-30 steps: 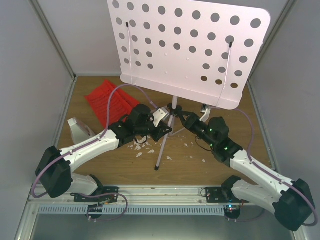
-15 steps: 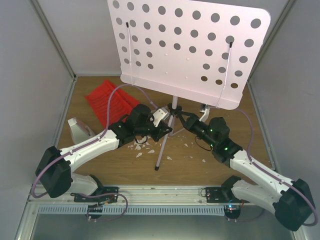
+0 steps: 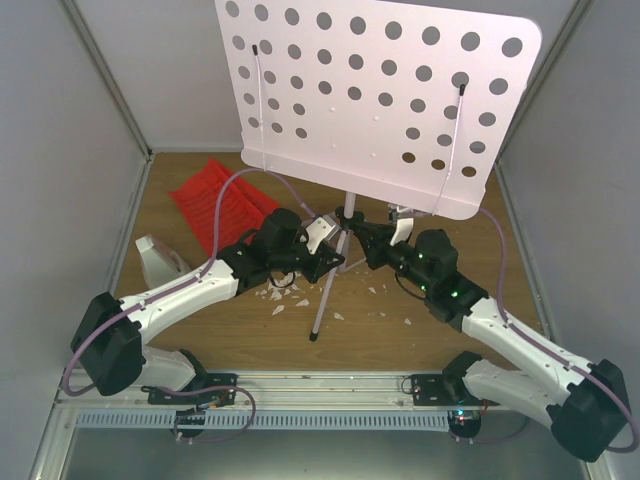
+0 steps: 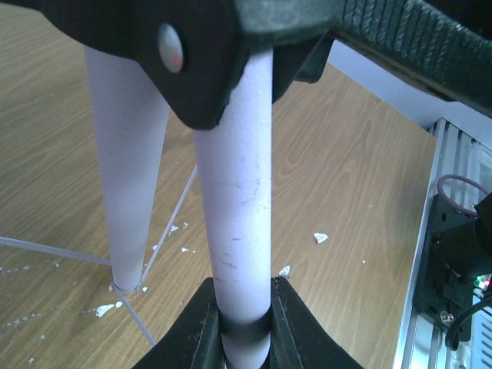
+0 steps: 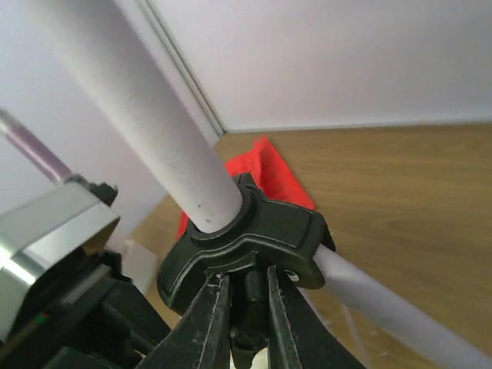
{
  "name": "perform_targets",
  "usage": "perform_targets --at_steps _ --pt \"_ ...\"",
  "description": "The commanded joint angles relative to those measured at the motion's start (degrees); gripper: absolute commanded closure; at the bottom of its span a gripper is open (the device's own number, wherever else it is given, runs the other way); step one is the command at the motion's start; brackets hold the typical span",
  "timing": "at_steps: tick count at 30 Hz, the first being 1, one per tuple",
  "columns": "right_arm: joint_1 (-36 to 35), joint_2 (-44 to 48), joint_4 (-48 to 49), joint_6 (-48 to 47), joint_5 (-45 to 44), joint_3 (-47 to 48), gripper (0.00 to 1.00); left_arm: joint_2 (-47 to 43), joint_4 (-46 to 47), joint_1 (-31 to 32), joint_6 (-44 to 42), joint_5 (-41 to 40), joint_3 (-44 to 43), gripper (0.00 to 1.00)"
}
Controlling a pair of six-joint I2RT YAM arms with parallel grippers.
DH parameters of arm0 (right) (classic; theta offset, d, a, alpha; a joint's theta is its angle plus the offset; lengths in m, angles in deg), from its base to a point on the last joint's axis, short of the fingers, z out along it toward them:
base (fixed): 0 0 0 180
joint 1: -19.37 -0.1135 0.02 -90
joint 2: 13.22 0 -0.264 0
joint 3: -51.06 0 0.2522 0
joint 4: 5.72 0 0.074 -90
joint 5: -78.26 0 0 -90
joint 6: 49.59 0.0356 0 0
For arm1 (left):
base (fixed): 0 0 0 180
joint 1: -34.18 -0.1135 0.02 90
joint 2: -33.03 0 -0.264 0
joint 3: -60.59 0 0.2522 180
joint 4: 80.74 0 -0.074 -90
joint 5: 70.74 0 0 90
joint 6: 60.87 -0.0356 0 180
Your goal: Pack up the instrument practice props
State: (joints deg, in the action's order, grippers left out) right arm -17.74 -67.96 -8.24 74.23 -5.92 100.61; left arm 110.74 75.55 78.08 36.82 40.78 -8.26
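The pale perforated music-stand plate (image 3: 375, 95) stands tall at the back on silver tripod legs (image 3: 322, 300). My left gripper (image 3: 335, 248) (image 4: 244, 311) is shut on a pale tube (image 4: 234, 192) of the stand, just below its black collar. From the right, my right gripper (image 3: 360, 236) (image 5: 247, 296) is shut on the small black screw knob (image 5: 250, 307) under that collar hub (image 5: 254, 231). Red ribbed sheets (image 3: 222, 205) (image 5: 273, 173) lie at the back left. The white pyramid metronome (image 3: 158, 260) sits at the left, beside my left arm.
Small white crumbs (image 3: 290, 295) are scattered on the wooden table (image 3: 428, 330) around the stand's feet. Grey walls close in left, right and behind. A metal rail (image 3: 320, 385) runs along the near edge. The plate overhangs both grippers.
My right gripper has edged in toward the stand's collar and closed its jaws on the black knob. The left gripper keeps its hold and has not moved.
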Motion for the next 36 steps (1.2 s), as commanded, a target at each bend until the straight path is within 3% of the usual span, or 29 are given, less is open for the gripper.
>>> perform_targets --at_steps 1,8,12,20,23,28,33,36 --pt "-1.8 -0.4 -8.2 -21.0 -6.3 2.5 1.00 0.3 0.6 1.8 -3.8 1.6 -0.8 1.00" --pt "-6.4 -0.9 -10.6 -36.7 -18.6 3.2 0.99 0.3 0.6 2.0 -3.8 1.6 -0.8 1.00" --pt "-7.6 1.5 -9.1 -39.6 -23.8 2.2 0.96 0.1 0.6 2.0 -3.8 1.6 -0.8 1.00" --pt "-7.0 16.5 -2.3 -30.7 -19.5 -4.1 0.36 -0.5 0.6 2.2 -3.7 1.2 -0.7 1.00" --pt "-3.8 19.7 -1.8 -26.5 -14.2 -6.0 0.27 -0.6 0.6 2.3 -3.8 1.2 -0.6 1.00" --pt "8.4 18.8 -0.4 -19.9 4.9 -6.2 0.25 -0.7 0.5 2.7 -3.9 0.9 -0.6 1.00" --pt "20.2 14.4 9.3 -12.3 26.1 -6.1 0.25 -1.0 0.4 3.1 -3.9 0.7 -0.6 1.00" --pt "22.5 8.8 17.4 -8.1 35.9 -3.8 0.26 -1.0 0.5 3.2 -4.0 0.8 -0.6 1.00"
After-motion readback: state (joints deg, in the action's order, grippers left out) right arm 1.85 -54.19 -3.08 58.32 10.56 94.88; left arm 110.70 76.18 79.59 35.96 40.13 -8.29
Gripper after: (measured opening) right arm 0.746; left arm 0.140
